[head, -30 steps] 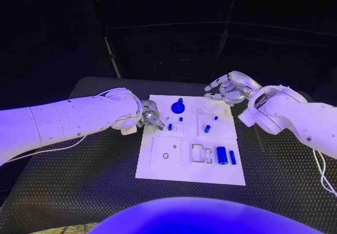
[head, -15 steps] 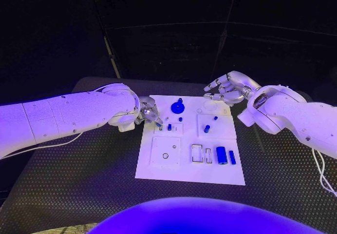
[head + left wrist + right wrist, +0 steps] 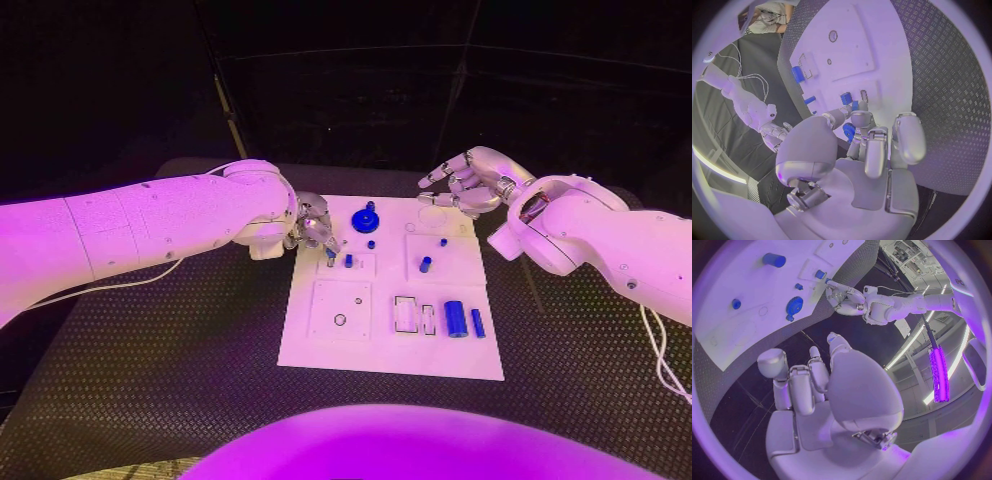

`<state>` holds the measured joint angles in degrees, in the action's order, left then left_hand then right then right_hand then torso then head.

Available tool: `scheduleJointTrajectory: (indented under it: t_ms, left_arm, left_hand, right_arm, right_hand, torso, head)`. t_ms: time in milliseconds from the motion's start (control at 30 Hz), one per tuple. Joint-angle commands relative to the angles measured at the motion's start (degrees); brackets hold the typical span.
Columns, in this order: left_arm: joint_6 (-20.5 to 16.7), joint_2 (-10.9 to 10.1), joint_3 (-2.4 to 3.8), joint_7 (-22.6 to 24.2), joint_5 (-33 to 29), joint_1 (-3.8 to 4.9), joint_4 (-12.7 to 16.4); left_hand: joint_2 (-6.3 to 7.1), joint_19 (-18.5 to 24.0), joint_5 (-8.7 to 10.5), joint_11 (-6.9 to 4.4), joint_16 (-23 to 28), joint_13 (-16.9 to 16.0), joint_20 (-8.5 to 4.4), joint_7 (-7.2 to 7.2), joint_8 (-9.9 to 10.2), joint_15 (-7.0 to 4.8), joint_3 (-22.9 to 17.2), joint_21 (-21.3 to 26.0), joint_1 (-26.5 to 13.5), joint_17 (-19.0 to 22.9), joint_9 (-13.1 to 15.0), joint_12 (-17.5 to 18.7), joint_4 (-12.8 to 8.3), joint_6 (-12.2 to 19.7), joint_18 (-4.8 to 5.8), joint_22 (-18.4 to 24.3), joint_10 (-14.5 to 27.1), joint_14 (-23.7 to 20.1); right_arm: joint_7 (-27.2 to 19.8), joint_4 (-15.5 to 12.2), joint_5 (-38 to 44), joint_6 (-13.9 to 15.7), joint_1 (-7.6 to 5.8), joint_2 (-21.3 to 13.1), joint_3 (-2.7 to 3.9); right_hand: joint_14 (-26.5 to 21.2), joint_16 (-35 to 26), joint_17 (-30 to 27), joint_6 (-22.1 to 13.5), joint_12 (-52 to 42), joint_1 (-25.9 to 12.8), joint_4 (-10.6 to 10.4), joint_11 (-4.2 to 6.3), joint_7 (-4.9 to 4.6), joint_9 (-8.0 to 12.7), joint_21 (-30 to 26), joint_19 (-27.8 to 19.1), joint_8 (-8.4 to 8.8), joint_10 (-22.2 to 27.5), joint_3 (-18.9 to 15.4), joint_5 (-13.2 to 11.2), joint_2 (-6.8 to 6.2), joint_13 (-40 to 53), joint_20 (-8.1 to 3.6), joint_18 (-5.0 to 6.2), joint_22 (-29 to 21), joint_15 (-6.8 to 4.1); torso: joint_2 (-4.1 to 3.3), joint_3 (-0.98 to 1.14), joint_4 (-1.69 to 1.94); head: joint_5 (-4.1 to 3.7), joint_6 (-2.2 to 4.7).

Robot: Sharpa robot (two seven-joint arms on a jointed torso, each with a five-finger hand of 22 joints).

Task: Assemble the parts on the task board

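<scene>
The white task board (image 3: 389,350) lies mid-table. My left hand (image 3: 309,232) hovers over its far left corner, fingers curled down, thumb and fingers pinching a small blue peg (image 3: 848,132). Its fingertips are close beside another short blue peg (image 3: 348,260) standing in a square plate. A round blue knob (image 3: 365,218) sits just beyond the hand. My right hand (image 3: 469,182) hangs above the board's far right corner, fingers apart and holding nothing. A blue peg (image 3: 426,265), a thick blue cylinder (image 3: 454,318) and a slim blue bar (image 3: 477,322) lie on the right half.
A small ring (image 3: 339,320) sits in the lower left square of the board. The black ribbed table (image 3: 173,380) stretches bare on both sides of the board. A white cable (image 3: 666,370) trails by my right arm.
My left arm has lifted and swung slightly toward the far side, the hand staying over the same corner of the board. The right hand has not moved.
</scene>
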<state>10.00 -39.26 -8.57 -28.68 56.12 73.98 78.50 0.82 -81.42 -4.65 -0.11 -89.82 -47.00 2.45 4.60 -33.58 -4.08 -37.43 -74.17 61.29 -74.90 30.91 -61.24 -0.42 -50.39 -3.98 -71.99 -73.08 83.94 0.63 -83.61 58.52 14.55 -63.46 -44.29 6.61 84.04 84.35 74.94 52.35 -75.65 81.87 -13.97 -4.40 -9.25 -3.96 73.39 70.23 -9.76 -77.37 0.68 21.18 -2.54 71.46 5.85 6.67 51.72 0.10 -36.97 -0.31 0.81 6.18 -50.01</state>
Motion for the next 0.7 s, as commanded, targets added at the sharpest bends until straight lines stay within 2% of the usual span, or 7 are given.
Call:
scheduleJointTrajectory:
  t_ms: [33, 300, 700]
  left_arm:
    - [5.14, 0.78, 0.03, -0.21, -0.68, 0.23, -1.27]
    - [8.66, 2.56, -0.02, -0.38, -0.73, 0.42, -3.58]
    - [9.49, 3.33, -0.05, -0.55, 0.67, 0.41, -4.45]
  left_hand:
    - [-0.18, 0.02, -0.21, -0.17, -0.18, 0.05, 0.20, -0.32, -0.20, 0.42, -7.59, 0.16, 0.60, -15.10, 0.10, -0.13, -7.16, -0.29, -0.54, 0.06, -0.13, 6.06]
    - [-0.19, 0.05, -0.21, -0.17, -0.18, 0.16, 0.20, -0.32, -0.22, 0.42, -7.60, 0.22, 0.60, -15.10, 0.11, -0.06, -7.15, -0.28, -0.55, 0.12, -0.10, 6.06]
    - [-0.20, 0.08, -0.21, -0.16, -0.18, 0.62, 0.21, -0.31, -0.25, 0.42, -7.64, 0.26, 0.62, -15.10, 0.14, 0.24, -7.16, -0.25, -0.56, 0.16, 0.07, 6.06]
  right_arm:
    - [-0.40, -0.06, -0.14, -0.47, -0.10, 0.11, 0.03]
    - [-0.40, 0.03, -0.14, -0.50, -0.09, 0.24, 0.02]
    - [-0.48, 0.05, -0.16, -0.36, -0.09, 0.33, 0.02]
  right_hand:
    - [3.49, -0.20, 3.53, 0.23, 0.13, -0.22, -0.28, 0.40, 0.20, 0.07, -0.35, -0.43, -0.32, 0.06, 0.04, 0.31, 0.18, -0.02, 0.03, 0.42, -0.05, -0.44]
    - [3.49, -0.19, 3.56, 0.22, 0.14, -0.26, -0.31, 0.40, 0.20, 0.07, -0.36, -0.43, -0.32, 0.07, 0.03, 0.32, 0.21, -0.03, 0.03, 0.42, -0.08, -0.44]
    - [3.51, -0.15, 3.65, 0.22, 0.09, -0.26, -0.31, 0.40, 0.20, 0.07, -0.34, -0.39, -0.32, 0.02, 0.04, 0.32, 0.22, 0.03, 0.03, 0.41, -0.01, -0.44]
  torso:
    - [-0.01, 0.01, -0.06]
    - [-0.01, -0.03, 0.06]
    - [0.00, -0.04, 0.06]
  head:
    - [-0.03, 0.01]
    - [-0.04, 0.01]
    - [-0.10, 0.01]
